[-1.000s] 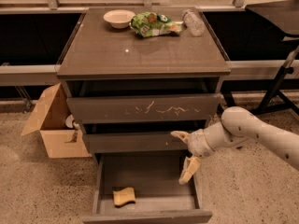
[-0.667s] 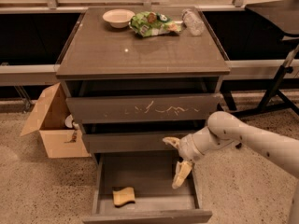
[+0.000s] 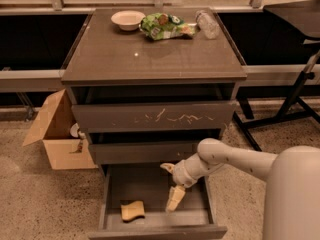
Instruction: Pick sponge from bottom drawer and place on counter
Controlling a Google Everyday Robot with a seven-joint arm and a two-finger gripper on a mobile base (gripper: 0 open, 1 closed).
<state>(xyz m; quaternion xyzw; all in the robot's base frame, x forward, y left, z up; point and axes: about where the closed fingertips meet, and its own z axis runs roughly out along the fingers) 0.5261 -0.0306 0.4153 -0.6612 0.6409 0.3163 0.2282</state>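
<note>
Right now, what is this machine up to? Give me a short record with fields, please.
gripper: over the open bottom drawer, right of the sponge, not touching it
fingers: spread open, empty
sponge: lying flat on the drawer floor, front left
counter: holds a bowl, green snack bag and bottle
progress: sponge not yet picked

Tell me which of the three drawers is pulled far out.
The bottom drawer: its inside shows, with the sponge lying in it and the open gripper over it. The scratched drawer and the plain middle drawer show only their fronts and dark gaps above them.
</note>
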